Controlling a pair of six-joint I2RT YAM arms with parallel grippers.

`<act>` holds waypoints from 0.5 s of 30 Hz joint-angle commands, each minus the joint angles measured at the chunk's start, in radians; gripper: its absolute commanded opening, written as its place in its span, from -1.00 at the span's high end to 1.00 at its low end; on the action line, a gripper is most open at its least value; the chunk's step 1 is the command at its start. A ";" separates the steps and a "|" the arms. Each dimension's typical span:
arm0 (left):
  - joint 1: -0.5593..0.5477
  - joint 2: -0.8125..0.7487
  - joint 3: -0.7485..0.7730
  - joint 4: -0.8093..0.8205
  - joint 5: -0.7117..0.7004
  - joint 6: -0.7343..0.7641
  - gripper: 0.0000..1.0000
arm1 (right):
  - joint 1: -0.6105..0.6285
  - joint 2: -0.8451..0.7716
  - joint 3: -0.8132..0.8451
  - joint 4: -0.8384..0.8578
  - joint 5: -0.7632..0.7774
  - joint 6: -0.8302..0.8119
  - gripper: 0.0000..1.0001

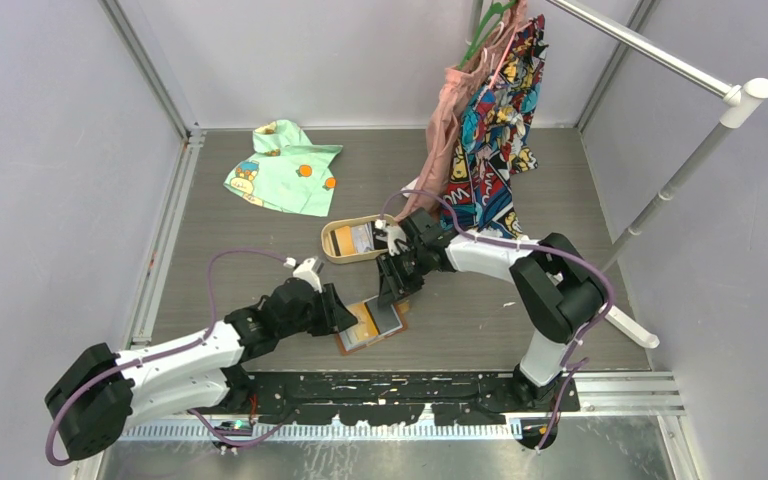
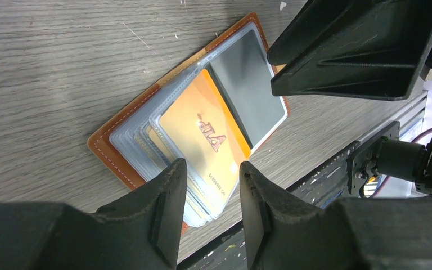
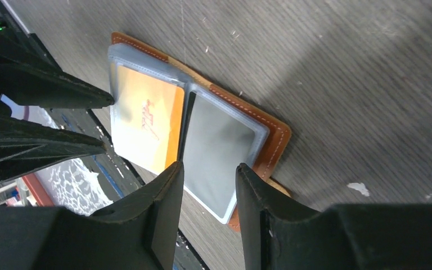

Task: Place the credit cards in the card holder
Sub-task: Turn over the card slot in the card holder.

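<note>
Card holder (image 1: pixel 372 322) lies open and flat on the table (image 1: pixel 260 250), near the front edge, between the two grippers. Left gripper (image 2: pixel 212 169) is at its left end, jaws partly apart with a clear gap and nothing clamped between them. The fingertips (image 2: pixel 171 174) straddle the near edge of the stacked clear sleeves; contact can't be told. Right gripper (image 3: pixel 208 169) reaches in from the far right side, jaws also partly apart and holding nothing. Its tips sit over the outer edge of the right-hand page; contact is unclear there too.

Orange card (image 2: pixel 202 135) sits in the top sleeve of the left page, red lettering facing up. Grey card (image 2: pixel 244 84) sits in the sleeve of the right page, just beside the orange one across the fold. Brown leather with pale stitching shows around the sleeves.

Tan oval tray (image 1: pixel 332 245) is behind the holder, partly under the right arm. More cards (image 1: pixel 360 238) lie inside it; one is orange, another paler. Green printed cloth (image 1: pixel 285 168) lies far left on the table. Patterned garments (image 1: pixel 495 130) hang from a rack (image 1: pixel 660 55) at the far right.
</note>
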 commanded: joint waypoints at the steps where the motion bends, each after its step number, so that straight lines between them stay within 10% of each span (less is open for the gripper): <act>1: 0.004 0.002 0.040 -0.023 -0.032 0.015 0.20 | 0.005 0.009 0.046 -0.021 0.037 -0.013 0.11; 15: 0.004 0.034 0.050 -0.034 -0.021 0.021 0.21 | 0.005 0.038 0.056 -0.021 -0.040 0.010 0.10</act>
